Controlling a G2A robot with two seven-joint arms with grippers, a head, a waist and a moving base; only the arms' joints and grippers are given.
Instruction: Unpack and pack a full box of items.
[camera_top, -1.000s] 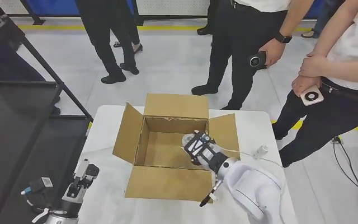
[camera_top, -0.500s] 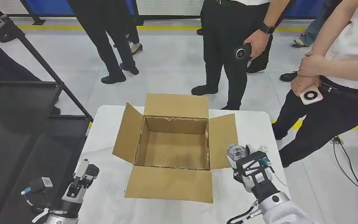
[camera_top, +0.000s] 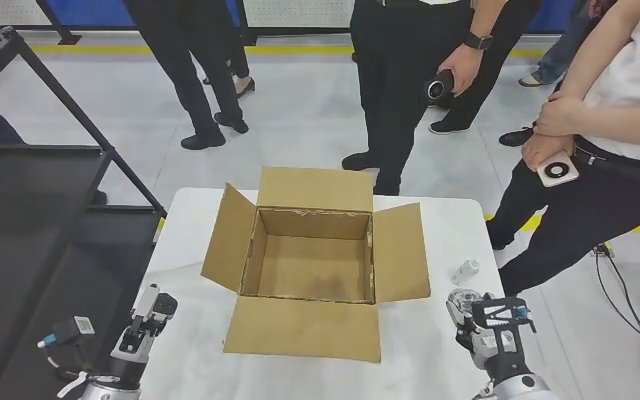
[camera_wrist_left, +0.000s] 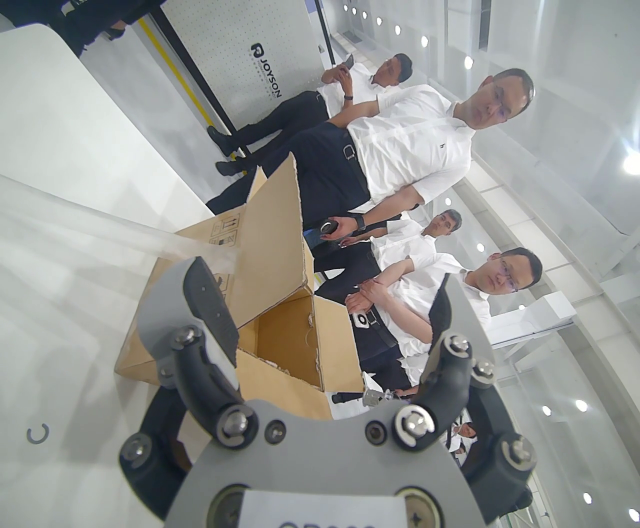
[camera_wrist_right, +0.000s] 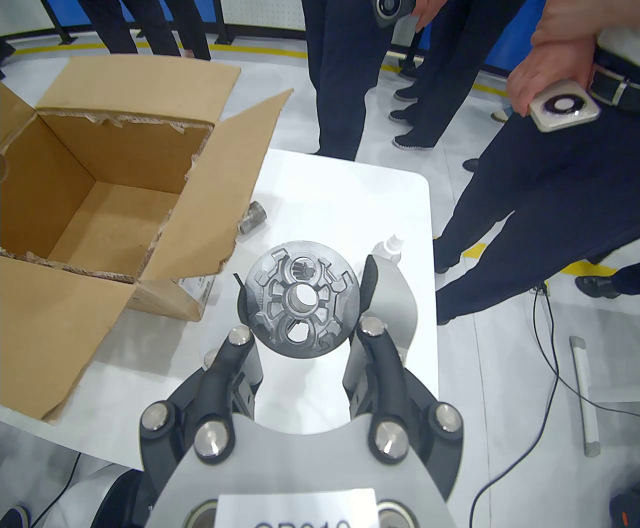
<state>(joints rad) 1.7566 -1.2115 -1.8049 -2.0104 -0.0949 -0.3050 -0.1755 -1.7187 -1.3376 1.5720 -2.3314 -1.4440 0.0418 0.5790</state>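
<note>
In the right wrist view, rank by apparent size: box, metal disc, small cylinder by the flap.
1. box
2. metal disc, enlarged by nearness to the camera
3. small cylinder

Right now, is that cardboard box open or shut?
Open: the box has its four flaps spread outward, and its inside floor shows.

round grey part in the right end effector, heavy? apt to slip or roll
Probably heavy for its size: the grey part looks like solid ribbed metal, so rigid. Pinched across its round rim by the right end effector, it might pivot or slip. Set on edge, it could roll.
</note>
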